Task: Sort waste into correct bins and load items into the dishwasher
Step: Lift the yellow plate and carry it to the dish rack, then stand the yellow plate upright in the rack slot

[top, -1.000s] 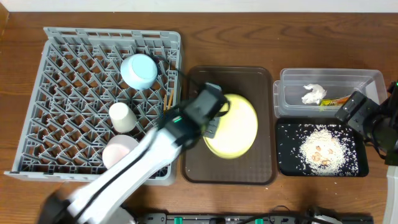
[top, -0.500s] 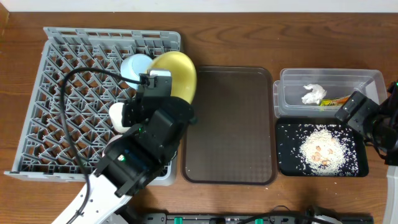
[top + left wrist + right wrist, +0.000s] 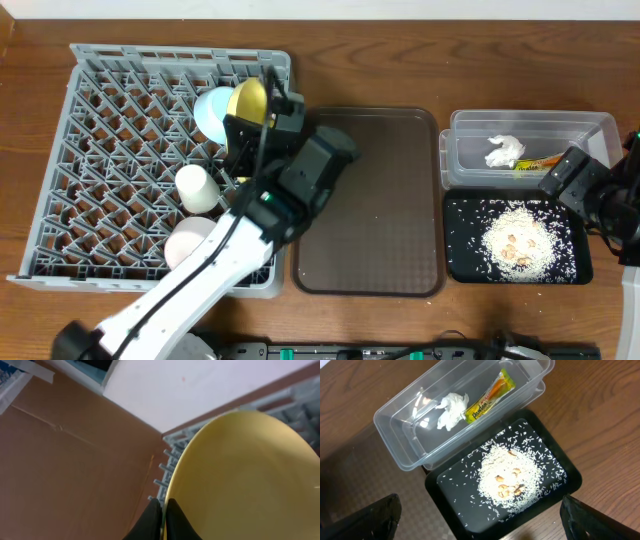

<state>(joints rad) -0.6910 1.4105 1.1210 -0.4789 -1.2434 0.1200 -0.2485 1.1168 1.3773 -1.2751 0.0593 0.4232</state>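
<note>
While the left gripper (image 3: 164, 509) pinches its rim, the yellow plate (image 3: 245, 480) tilts steeply.

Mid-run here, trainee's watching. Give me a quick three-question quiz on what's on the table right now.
1. True or false: the left gripper is shut on the yellow plate, which is tilted on edge over the grey rack.
2. The snack wrapper lies in: A) the clear container B) the brown tray C) the blue bowl.
3. How do the right gripper's jaws stand?
Key: 1 true; 2 A; 3 open, holding nothing.
</note>
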